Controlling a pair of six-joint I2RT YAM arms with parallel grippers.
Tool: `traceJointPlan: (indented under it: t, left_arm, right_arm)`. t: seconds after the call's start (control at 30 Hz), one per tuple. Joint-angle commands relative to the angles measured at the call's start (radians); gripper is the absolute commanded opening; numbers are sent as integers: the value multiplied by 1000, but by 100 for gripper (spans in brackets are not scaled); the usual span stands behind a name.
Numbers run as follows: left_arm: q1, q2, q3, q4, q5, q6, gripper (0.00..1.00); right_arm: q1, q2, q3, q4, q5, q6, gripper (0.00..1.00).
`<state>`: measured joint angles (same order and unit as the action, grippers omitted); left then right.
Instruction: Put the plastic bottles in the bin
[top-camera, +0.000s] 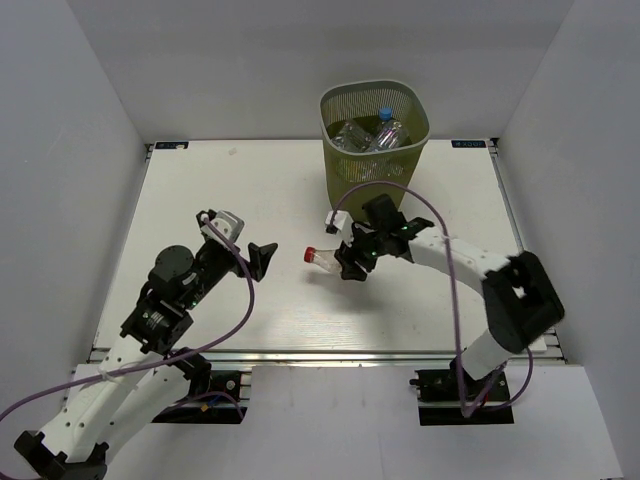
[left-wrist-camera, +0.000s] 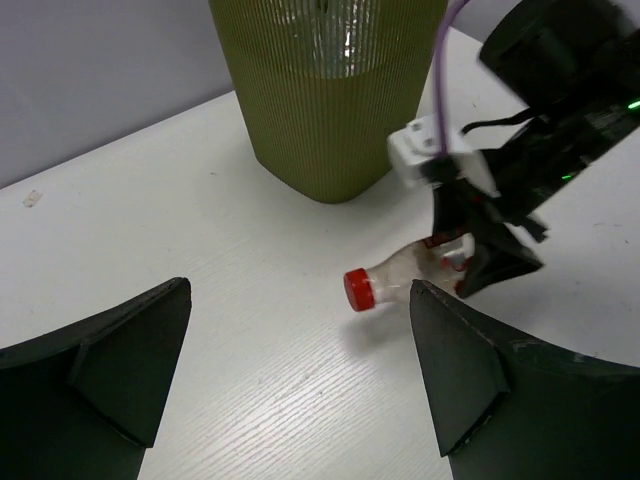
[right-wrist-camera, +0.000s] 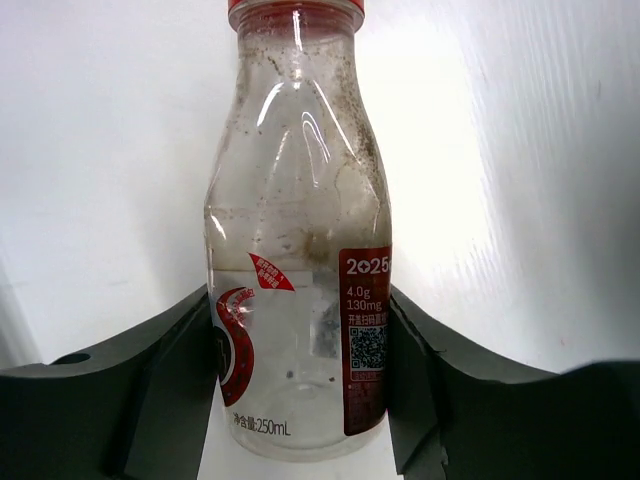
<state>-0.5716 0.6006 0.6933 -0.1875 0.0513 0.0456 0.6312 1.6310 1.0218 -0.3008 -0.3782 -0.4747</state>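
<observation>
My right gripper is shut on the red-capped bottle, a small clear bottle with a red label, held sideways just above the table; it fills the right wrist view between my fingers and shows in the left wrist view. The olive-green bin stands at the back of the table and holds several clear bottles, one blue-capped. It also shows in the left wrist view. My left gripper is open and empty, left of the red cap.
The white table ends in a metal rail at the near edge. White walls enclose the table on the left, back and right. Purple cables loop over both arms.
</observation>
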Motion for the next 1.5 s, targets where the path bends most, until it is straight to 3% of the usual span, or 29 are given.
traceJointPlan:
  t: [0.0,0.1,0.33,0.5,0.6,0.73,0.77,0.83,0.87,0.97,1.2,1.37,1.47]
  left_arm:
    - [7,-44,-20,16,-39,10,100]
    - [7,-68,-29,25,-51,19,100]
    - [7,-90,-40,34,-62,30,100]
    - [7,-81,-49,34,-62,48,100]
    - [7,-71,-49,34,-71,48,100]
    - [7,-71,-58,34,-80,57,100]
    - [7,-71,-58,34,-80,66,100]
    - [7,-71,-67,43,-80,66,100]
    - [7,-71,-67,43,-80,66,100]
    - [7,-61,-67,43,-70,66,100]
    - [7,-51,-67,43,-47,66,100]
    - [7,-51,-67,43,-27,66,100]
    - [7,-51,-67,43,-7,66,100]
  right_arm:
    - [15,-218,76,-130,-263,-85,6]
    - [9,-351,142,-48,-232,-36,6]
    - [5,-528,192,283,109,54,7]
    - [-4,-455,280,500,418,-5,12]
    - [-33,-347,354,563,476,-67,16]
    - [-77,-176,503,554,493,-73,30]
    - [-105,-127,552,493,483,-70,40]
    - [-117,-70,593,462,455,-35,49]
    - [-139,-63,593,448,443,-24,64]
    - [-175,-28,609,398,406,21,83]
    - [-211,-42,633,309,314,111,90]
    - [-206,-207,549,223,251,189,90]
    - [-197,-380,401,149,150,235,90]
